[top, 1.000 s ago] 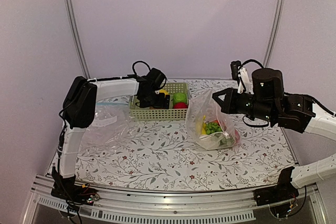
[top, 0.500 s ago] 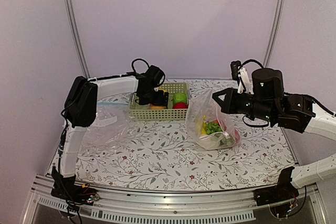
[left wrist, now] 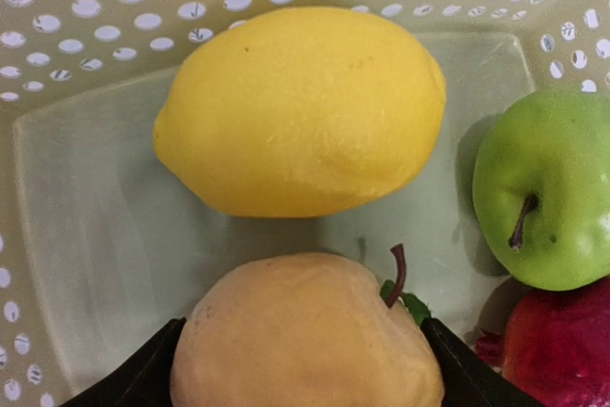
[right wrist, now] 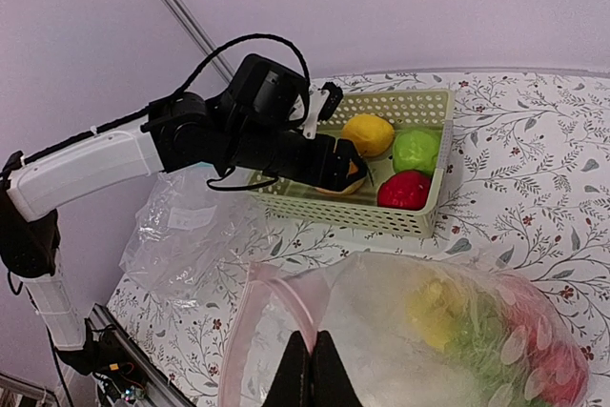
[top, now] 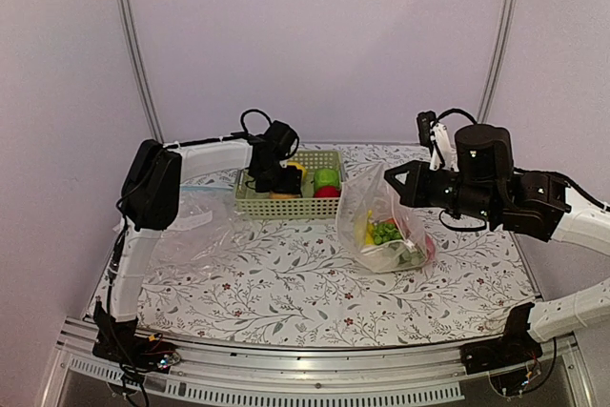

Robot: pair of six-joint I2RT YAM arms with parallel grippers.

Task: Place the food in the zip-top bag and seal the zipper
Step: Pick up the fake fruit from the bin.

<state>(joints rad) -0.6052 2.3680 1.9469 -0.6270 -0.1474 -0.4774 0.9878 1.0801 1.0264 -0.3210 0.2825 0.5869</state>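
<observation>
Left fingers [left wrist: 143,383] spread astride the peach [left wrist: 305,331] in the basket [left wrist: 95,7] — grip unconfirmed. Right fingers [right wrist: 297,374] pinch the zip-top bag [right wrist: 276,331] at its rim; the bag lies rightward of the peach.

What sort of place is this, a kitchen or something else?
Probably a robotics lab bench, not a kitchen: left arm and right arm bolted to a metal-framed table, plain walls around it, toy fruit in a basket.
</observation>
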